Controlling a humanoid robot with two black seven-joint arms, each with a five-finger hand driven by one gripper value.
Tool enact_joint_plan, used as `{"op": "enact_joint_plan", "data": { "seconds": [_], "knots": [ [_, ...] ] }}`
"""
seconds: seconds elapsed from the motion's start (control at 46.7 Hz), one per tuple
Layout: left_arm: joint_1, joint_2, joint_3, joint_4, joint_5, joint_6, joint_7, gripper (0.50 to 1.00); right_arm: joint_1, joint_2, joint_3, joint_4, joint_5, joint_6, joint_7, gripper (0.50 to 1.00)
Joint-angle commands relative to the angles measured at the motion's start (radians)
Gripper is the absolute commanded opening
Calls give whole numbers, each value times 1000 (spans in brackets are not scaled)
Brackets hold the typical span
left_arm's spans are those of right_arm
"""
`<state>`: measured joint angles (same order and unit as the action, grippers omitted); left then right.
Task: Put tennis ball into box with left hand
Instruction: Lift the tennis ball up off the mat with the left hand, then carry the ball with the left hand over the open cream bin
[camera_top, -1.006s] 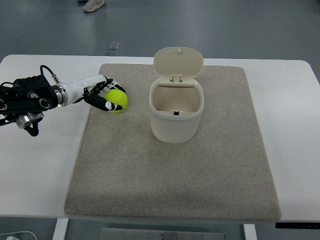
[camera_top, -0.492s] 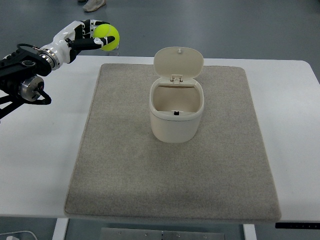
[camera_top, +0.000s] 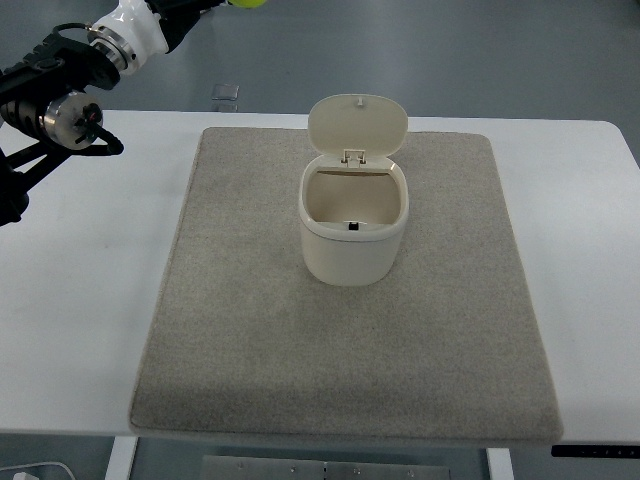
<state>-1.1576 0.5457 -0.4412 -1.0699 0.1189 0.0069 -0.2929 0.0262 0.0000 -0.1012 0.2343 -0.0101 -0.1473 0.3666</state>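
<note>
The yellow tennis ball shows only as a sliver at the top edge of the picture, high above the table. My left hand is at the top edge too, mostly cut off, with its dark fingers closed on the ball. Its arm comes in from the upper left. The cream box stands upright on the grey mat, its lid hinged open at the back and the inside bare. The hand is up and to the left of the box, far from it. The right hand is out of view.
The mat lies on a white table with bare margins left and right. A small grey plate lies on the floor beyond the table's far edge.
My left hand has lifted the ball off the mat's left side and carried it up and to the right, until hand and ball are nearly out of the picture's top edge.
</note>
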Motion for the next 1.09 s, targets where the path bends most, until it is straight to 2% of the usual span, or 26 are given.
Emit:
{"op": "enact_joint_plan", "data": {
  "seconds": [0.0,0.128,0.428,0.685,1.07],
  "knots": [
    [-5,2,-39,-33,4,-16,-3,500,0,0,0,0,-1,0,0,938],
    [-34,6,-44,-119,30,-62,-5,500,0,0,0,0,-1,0,0,938],
    [-63,-13,-14,-338,85,-50,0,500,0,0,0,0,-1,0,0,938],
    [-157,-13,275,-332,90,-42,4,500,0,0,0,0,-1,0,0,938],
    [-154,-4,363,-340,97,-51,3,500,0,0,0,0,-1,0,0,938]
  ]
}}
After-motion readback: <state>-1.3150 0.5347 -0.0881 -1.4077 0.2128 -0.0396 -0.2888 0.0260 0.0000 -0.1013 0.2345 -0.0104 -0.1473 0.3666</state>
